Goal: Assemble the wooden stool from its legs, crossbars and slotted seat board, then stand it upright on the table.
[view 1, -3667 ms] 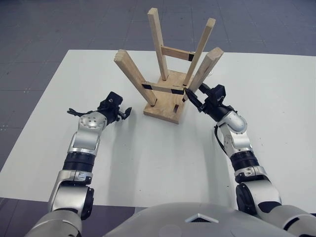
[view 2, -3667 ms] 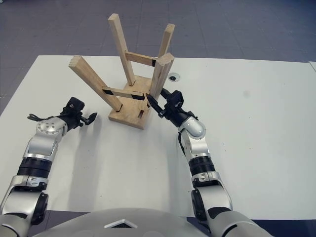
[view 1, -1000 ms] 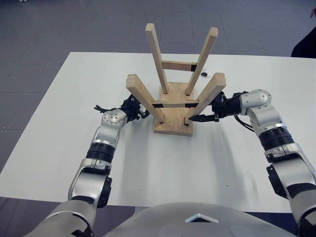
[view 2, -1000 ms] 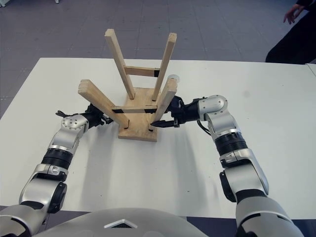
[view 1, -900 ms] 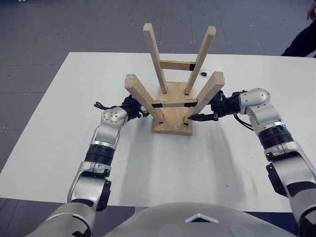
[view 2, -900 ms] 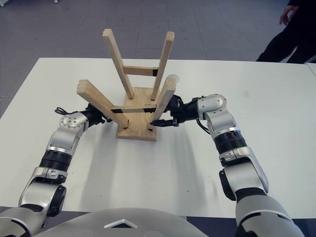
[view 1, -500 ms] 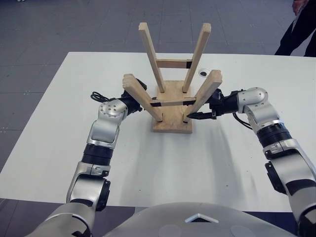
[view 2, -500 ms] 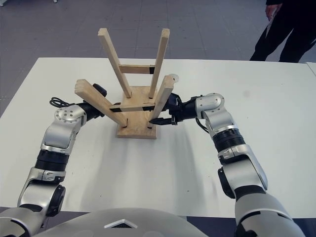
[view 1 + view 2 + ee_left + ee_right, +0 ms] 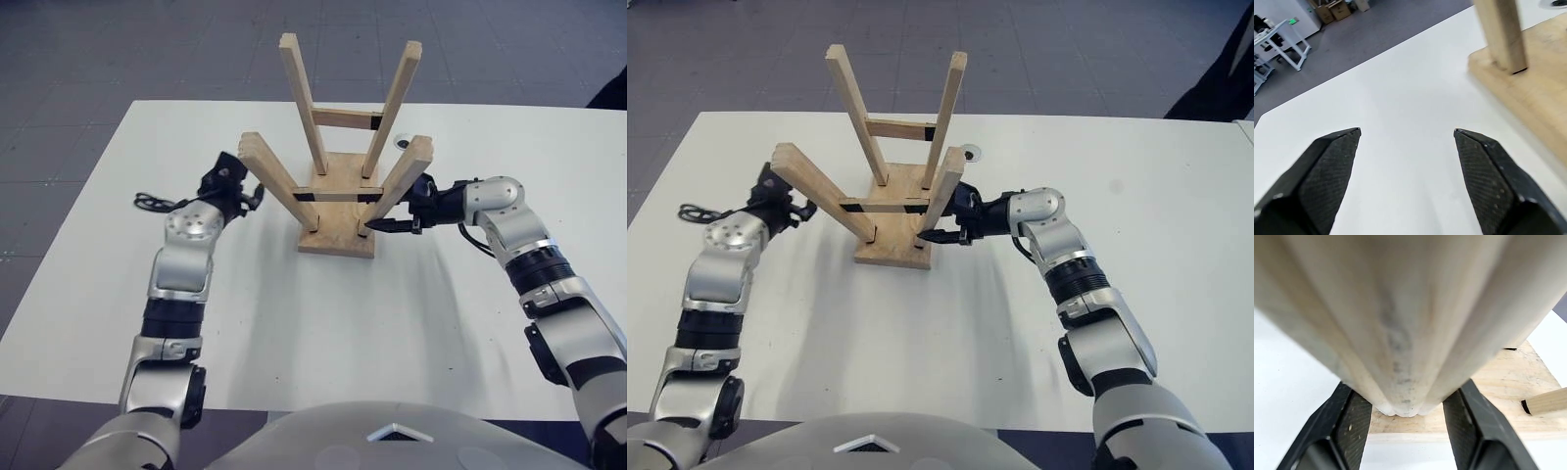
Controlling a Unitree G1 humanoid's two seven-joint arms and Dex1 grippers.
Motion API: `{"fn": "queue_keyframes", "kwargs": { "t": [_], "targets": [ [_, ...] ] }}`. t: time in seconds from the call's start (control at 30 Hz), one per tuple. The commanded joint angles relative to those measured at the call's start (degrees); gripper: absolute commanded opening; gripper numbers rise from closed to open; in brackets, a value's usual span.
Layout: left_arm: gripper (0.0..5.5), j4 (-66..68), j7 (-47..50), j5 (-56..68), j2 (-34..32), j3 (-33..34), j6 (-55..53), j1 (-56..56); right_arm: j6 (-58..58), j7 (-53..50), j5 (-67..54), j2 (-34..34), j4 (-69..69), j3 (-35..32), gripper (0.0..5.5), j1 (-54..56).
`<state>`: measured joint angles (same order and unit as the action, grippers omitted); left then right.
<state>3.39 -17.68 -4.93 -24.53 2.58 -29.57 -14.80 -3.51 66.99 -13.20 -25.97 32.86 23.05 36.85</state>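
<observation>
The wooden stool stands upside down on the white table (image 9: 294, 323), its seat board (image 9: 333, 240) flat on the surface and its legs pointing up, joined by crossbars (image 9: 338, 196). My right gripper (image 9: 384, 223) is shut on the near right leg (image 9: 397, 181) close to the board; in the right wrist view its fingers (image 9: 1352, 426) press both sides of that leg (image 9: 1400, 333). My left gripper (image 9: 235, 186) hovers open just left of the near left leg (image 9: 269, 176), nothing between its fingers (image 9: 1327, 166). The left wrist view shows the board (image 9: 1528, 93) and a leg base (image 9: 1501, 34).
A small round cable hole (image 9: 402, 143) sits in the table behind the stool. Bare table surface stretches in front of the stool and to both sides. Grey floor tiles lie beyond the far edge.
My left gripper has drawn back to the left, away from the near left leg, and its elbow has swung outward. The right gripper has kept its hold low on the near right leg.
</observation>
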Motion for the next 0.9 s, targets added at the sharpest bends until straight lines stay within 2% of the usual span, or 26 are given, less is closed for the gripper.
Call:
{"fn": "queue_keyframes", "kwargs": {
  "t": [0.03,0.13,0.23,0.33,0.43,0.53,0.63,0.73,0.9],
  "targets": [
    [2.83,1.63,4.29,-0.69,-4.1,7.54,7.1,7.65,12.51,-6.13,18.13,-6.42,3.3,11.29,2.03,-11.35],
    [2.26,0.09,5.76,-0.89,-3.98,8.17,8.22,8.92,13.28,-6.4,17.91,-6.76,1.97,11.57,2.03,-11.95],
    [1.68,-6.79,4.96,-1.31,-2.44,4.62,7.0,6.45,13.96,-6.47,17.82,-7.05,1.17,12.0,2.03,-12.13],
    [1.03,-21.26,2.74,-1.2,1.29,-3.39,1.52,-0.77,14.39,-6.61,17.65,-7.4,0.74,12.43,2.03,-12.28],
    [0.52,-34.45,-1.9,4.13,7.67,-14.17,-5.43,-8.77,14.74,-6.77,17.55,-7.56,0.63,12.64,2.03,-12.23],
    [0.12,-45.36,-4.11,9.12,11.28,-20.37,-14.4,-12.72,15.13,-7.24,16.87,-7.56,0.73,13.08,2.03,-11.91],
    [0.1,-45.64,-5.22,7.99,7.58,-18.44,-18.03,-8.91,15.54,-7.67,15.76,-8.01,0.24,13.65,2.03,-12.25],
    [0.1,-38.9,-2.9,3.8,2.74,-9.93,-15.26,-5.61,15.62,-7.76,15.35,-8.12,0.37,14.0,2.03,-11.97],
    [0.1,-32.45,2.24,0.96,-2.31,1.35,-10.66,-15.07,15.92,-8.07,14.9,-7.84,0.56,14.35,2.03,-11.58]
  ]
}}
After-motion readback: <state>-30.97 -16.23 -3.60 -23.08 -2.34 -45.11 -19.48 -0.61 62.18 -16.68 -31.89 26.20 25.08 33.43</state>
